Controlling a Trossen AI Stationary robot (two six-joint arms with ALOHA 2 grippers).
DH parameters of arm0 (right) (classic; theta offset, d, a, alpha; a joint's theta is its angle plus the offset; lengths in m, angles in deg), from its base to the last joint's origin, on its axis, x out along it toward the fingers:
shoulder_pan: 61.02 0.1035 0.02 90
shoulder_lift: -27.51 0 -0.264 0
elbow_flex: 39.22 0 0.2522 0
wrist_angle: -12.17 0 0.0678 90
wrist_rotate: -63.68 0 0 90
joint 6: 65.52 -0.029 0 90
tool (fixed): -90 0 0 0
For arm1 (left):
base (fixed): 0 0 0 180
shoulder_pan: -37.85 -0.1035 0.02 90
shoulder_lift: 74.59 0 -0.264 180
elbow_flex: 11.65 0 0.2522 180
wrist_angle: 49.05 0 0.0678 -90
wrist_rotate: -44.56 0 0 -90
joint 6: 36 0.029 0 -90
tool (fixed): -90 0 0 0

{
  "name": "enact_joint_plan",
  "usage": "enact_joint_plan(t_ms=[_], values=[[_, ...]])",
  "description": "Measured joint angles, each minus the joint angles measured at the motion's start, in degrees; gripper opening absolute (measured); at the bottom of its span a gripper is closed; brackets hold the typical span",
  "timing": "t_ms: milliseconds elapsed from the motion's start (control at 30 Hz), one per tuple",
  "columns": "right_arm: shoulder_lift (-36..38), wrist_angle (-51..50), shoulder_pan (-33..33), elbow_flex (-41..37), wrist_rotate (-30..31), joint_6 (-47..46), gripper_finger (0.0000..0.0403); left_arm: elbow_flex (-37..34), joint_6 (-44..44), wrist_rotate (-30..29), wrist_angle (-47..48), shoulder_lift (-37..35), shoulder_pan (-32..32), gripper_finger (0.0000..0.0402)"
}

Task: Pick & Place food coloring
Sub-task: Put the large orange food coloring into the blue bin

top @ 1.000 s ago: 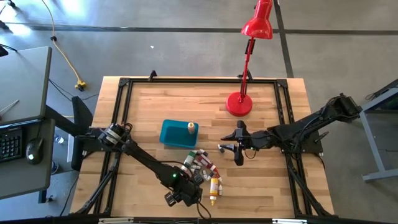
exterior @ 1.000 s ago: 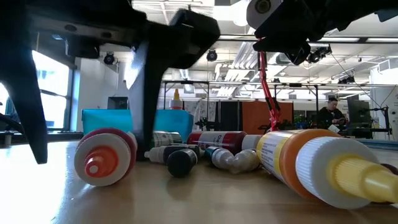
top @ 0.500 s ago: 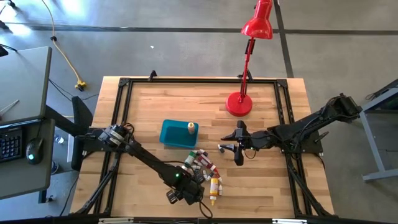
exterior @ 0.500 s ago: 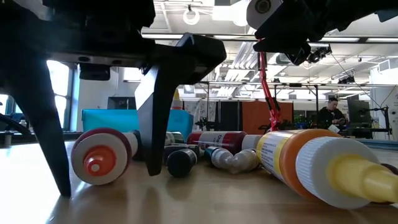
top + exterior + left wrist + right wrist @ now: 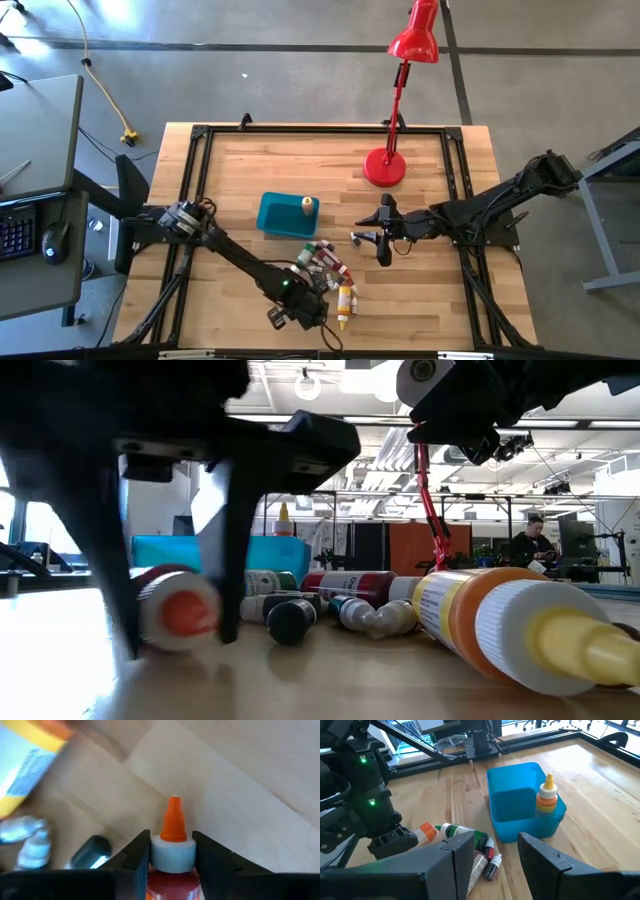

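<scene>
Several small dropper bottles (image 5: 328, 268) lie in a heap on the table's near middle. A big yellow bottle (image 5: 345, 302) lies beside them. My left gripper (image 5: 298, 300) stands over the heap's near left end, shut on a red bottle with an orange tip (image 5: 173, 845). That bottle lies on its side, tip toward the near edge, and also shows in the low view (image 5: 178, 610). My right gripper (image 5: 382, 246) hangs open and empty above the table, right of the teal tub (image 5: 280, 218). One yellow-orange bottle (image 5: 308, 206) stands upright in the tub. My left gripper pinches the red bottle at its white cap collar (image 5: 173, 856), one finger on each side. The fingers (image 5: 232, 550) come from above, pointing down, and stand across the bottle. The bottle lies level near the table top; whether it is lifted clear I cannot tell.
A red desk lamp (image 5: 385, 166) stands on the far right of the table. A black frame (image 5: 320, 130) runs round the table top. The big yellow bottle (image 5: 500, 630) lies close to the low camera. Bare wood lies left of the tub and at the near right.
My left gripper has come down over the red orange-tipped bottle, and its fingers have drawn together from wide apart onto the bottle's sides. The bottle has shifted a little toward the heap. My right gripper has kept still.
</scene>
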Motion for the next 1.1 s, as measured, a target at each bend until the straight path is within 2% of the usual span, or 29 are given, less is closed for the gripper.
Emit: enact_joint_plan(t_ms=[167,400,533,633,900,1000,1100], values=[[0.0,0.0,0.0,0.0,0.0,-0.1,0.0145,3.4,-4.2,-1.6,1.1,0.1,0.0,0.0113],[0.0,0.0,0.0,0.0,0.0,-0.1,0.0145,13.7,-11.2,-2.7,10.0,0.1,0.0,0.0113],[0.0,0.0,0.0,0.0,0.0,-0.2,0.0145,19.3,-11.4,-5.0,11.9,-1.3,0.0,0.0113],[0.0,0.0,0.0,0.0,-0.4,-1.1,0.0145,21.9,-10.7,-8.0,16.9,-3.5,0.0,0.0113],[0.0,0.0,0.5,0.0,-5.2,-1.7,0.0145,22.4,-14.3,-17.7,27.2,-17.8,0.8,0.0113],[0.0,0.1,0.5,0.0,-4.7,-1.7,0.0145,19.6,-15.4,-24.0,26.1,-24.4,2.0,0.0113],[0.0,0.3,0.5,0.0,-4.5,-1.7,0.0145,13.6,-15.0,-30.9,19.9,-31.2,2.4,0.0113]])
